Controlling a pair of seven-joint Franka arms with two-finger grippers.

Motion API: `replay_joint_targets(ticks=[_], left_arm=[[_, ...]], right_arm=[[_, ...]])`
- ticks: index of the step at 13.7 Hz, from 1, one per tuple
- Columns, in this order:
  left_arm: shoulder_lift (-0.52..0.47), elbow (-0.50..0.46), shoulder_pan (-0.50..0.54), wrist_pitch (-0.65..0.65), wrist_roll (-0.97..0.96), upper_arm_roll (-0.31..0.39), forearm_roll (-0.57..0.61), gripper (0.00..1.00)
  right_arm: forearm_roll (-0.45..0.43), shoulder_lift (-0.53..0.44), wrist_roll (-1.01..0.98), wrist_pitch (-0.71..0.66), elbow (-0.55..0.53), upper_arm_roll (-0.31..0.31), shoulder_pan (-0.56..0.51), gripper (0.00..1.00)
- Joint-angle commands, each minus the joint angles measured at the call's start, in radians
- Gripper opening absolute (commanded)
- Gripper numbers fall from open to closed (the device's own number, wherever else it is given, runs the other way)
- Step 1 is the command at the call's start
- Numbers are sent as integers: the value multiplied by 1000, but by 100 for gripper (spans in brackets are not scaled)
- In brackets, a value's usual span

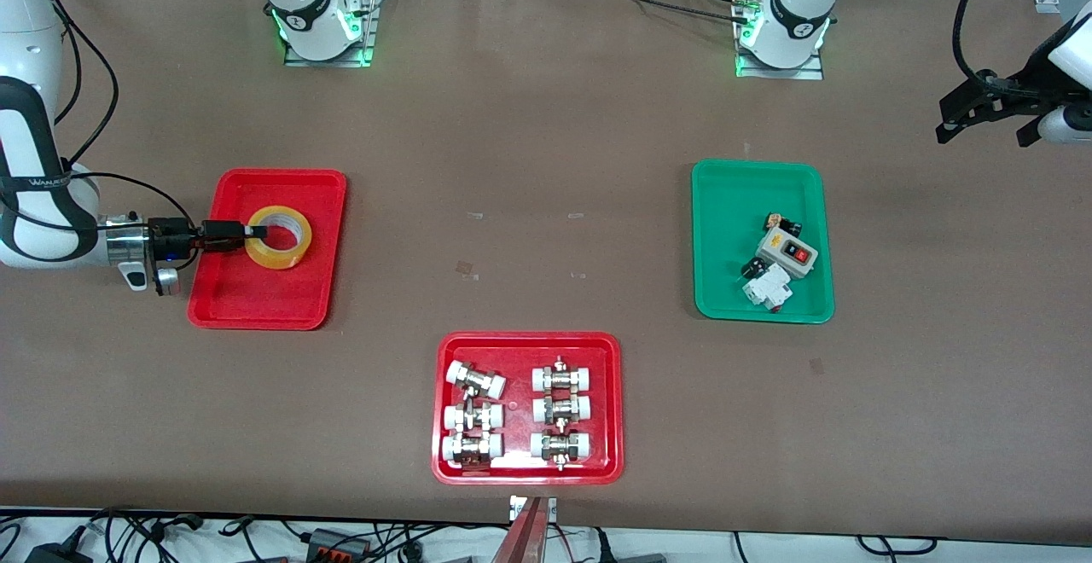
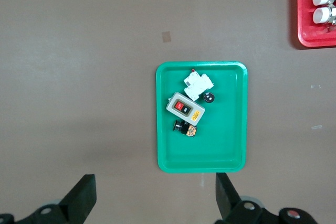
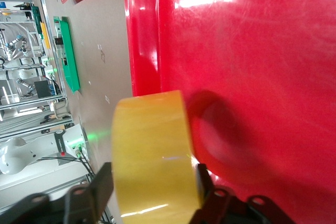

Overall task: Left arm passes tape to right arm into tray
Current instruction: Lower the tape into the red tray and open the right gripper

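The yellow tape roll (image 1: pixel 294 239) sits in the plain red tray (image 1: pixel 256 303) toward the right arm's end of the table, hole facing up. My right gripper (image 1: pixel 249 232) reaches in level from the tray's edge and is opening around the roll's wall. In the right wrist view the tape (image 3: pixel 152 145) fills the gap between both fingers, low over the tray floor (image 3: pixel 252 77). My left gripper (image 1: pixel 981 124) is open and empty, up in the air at the left arm's end of the table. In the left wrist view its gripper (image 2: pixel 154 179) has its fingers wide apart.
A green tray (image 1: pixel 734 205) with a switch box and small electrical parts lies toward the left arm's end; it also shows in the left wrist view (image 2: pixel 231 145). A wider red tray (image 1: pixel 527 473) with several white-capped metal fittings lies nearest the front camera.
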Motion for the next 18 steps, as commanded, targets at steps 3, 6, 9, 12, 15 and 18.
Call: replay_joint_targets(ticks=[3, 6, 9, 12, 15, 18], left_arm=[[-7, 31, -5, -29, 4, 3, 21, 100], [-4, 58, -5, -40, 4, 4, 21, 100], [-4, 72, -5, -40, 7, 4, 12, 100], [11, 80, -8, -40, 6, -2, 11, 100], [18, 82, -8, -38, 4, -3, 18, 100], [41, 108, -8, -38, 6, -5, 13, 100]], right_arm=[[-51, 8, -21, 30, 82, 6, 2, 100], [-99, 0, -21, 80, 86, 7, 10, 100], [-159, -18, -8, 82, 138, 9, 25, 100], [-246, -77, 47, 82, 205, 7, 70, 100], [-344, -107, 243, 73, 311, 13, 123, 100], [-436, -118, 480, 71, 406, 13, 229, 100]])
